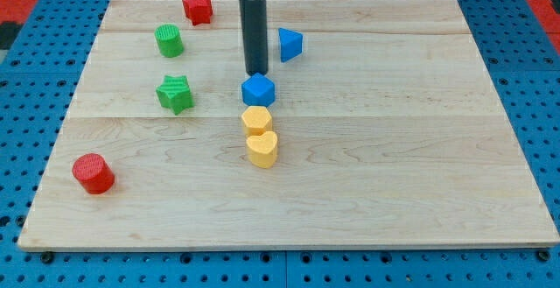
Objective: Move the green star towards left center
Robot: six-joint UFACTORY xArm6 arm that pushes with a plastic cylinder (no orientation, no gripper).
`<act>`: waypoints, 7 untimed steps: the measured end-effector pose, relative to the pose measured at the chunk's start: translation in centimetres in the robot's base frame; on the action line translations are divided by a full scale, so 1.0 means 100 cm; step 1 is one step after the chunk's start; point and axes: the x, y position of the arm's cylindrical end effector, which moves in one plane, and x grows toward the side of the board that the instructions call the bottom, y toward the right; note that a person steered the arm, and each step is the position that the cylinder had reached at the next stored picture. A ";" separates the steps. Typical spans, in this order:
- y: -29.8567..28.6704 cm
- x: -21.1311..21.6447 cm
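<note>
The green star (175, 93) lies on the wooden board (394, 148) at the view's left, a little above mid-height. My tip (256, 73) is the lower end of the dark rod coming down from the view's top. It stands just above the blue cube-like block (258, 89), well to the right of the green star, with bare board between them.
A green cylinder (169, 40) and a red star (198, 8) sit above the green star. A blue triangle block (290, 44) is right of the rod. Two yellow blocks (256, 119) (262, 148) lie below the blue block. A red cylinder (93, 173) is at lower left.
</note>
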 end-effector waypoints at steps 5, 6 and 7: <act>0.043 -0.067; 0.041 -0.062; 0.032 -0.060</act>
